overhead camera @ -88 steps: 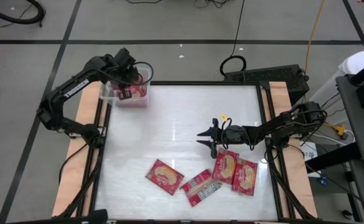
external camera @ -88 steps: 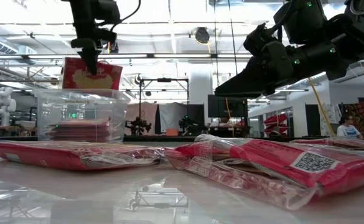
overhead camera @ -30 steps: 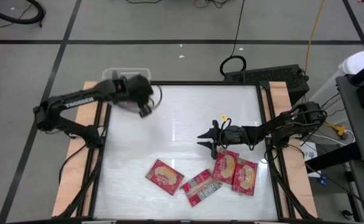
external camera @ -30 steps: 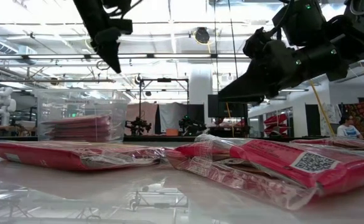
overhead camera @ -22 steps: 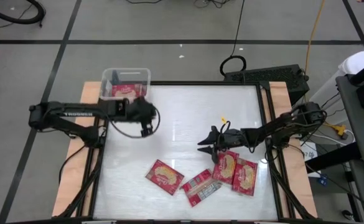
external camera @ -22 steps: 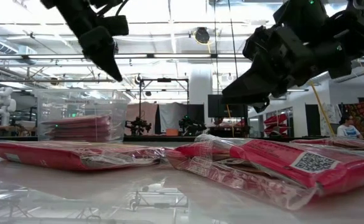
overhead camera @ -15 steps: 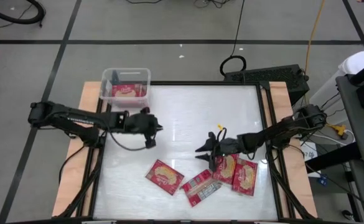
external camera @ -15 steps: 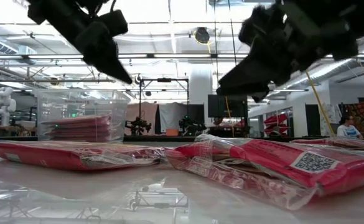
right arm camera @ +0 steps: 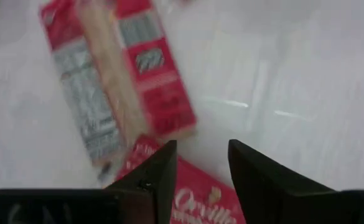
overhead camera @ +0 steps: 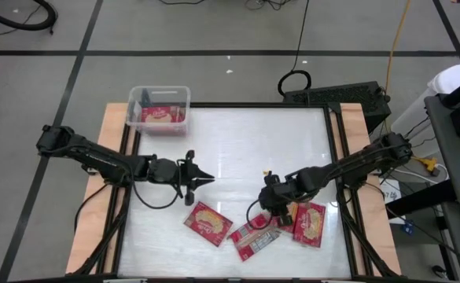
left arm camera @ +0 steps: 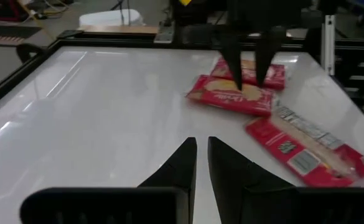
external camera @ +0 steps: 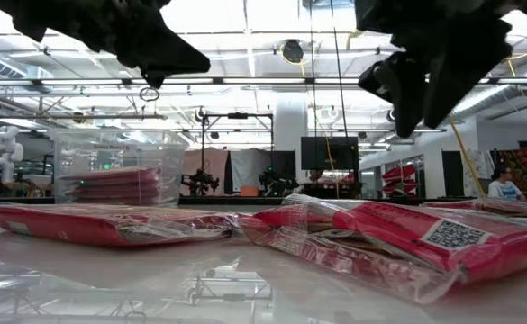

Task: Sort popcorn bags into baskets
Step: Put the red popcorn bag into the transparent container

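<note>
Four red popcorn bags lie flat near the table's near edge: one picture-side up (overhead camera: 208, 222), one print-side up (overhead camera: 255, 236) (right arm camera: 116, 81) (left arm camera: 312, 146), and two to the right (overhead camera: 309, 222) (left arm camera: 231, 93). The clear basket (overhead camera: 159, 89) (external camera: 65, 166) stands at the far left corner with several bags (overhead camera: 160, 116) (external camera: 114, 187) stacked inside. My right gripper (overhead camera: 269, 211) (right arm camera: 200, 149) (external camera: 416, 112) is open and points down above a red bag (right arm camera: 197, 196). My left gripper (overhead camera: 202, 177) (left arm camera: 200, 146) is shut to a narrow slit, level and pointing right, left of the loose bags.
The white tabletop (overhead camera: 237, 141) is bare between the basket and the loose bags. Black rails (overhead camera: 131, 204) frame the table's sides. The two grippers are about a bag's length apart. A person (external camera: 502, 184) sits far off in the room.
My left gripper has swung away from the basket toward the table's near edge and middle, coming lower. My right gripper has moved a little toward the near edge and tipped from level to pointing down over the bags. The bags have stayed put.
</note>
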### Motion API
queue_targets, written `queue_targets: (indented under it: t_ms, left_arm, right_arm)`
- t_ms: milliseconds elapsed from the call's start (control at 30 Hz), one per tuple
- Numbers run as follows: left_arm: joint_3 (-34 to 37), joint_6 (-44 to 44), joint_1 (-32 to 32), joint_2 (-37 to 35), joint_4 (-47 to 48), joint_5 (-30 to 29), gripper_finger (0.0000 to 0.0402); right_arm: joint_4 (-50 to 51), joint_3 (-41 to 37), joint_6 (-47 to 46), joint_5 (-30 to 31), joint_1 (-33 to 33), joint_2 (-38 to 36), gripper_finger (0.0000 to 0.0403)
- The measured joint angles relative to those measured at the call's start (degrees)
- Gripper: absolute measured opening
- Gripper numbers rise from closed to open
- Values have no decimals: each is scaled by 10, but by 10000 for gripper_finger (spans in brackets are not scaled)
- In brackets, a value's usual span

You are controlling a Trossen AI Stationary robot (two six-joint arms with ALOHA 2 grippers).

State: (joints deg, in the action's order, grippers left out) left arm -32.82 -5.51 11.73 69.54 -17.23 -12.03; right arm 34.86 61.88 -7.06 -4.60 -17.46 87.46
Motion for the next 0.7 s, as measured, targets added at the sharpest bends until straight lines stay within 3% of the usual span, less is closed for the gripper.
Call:
queue_targets:
  t_ms: [133,400,533,700]
  left_arm:
    - [0,-13,6,0,-4,-3,44]
    - [0,-23,6,0,-3,-5,45]
    - [0,-23,5,0,-2,-16,44]
    - [0,-23,5,0,-2,-36,44]
  right_arm:
    - [20,0,59,-9,28,0,163]
    - [6,-23,157,-107,105,0,225]
    - [4,-41,191,-170,130,0,237]
    - [-3,-78,263,-182,144,4,238]
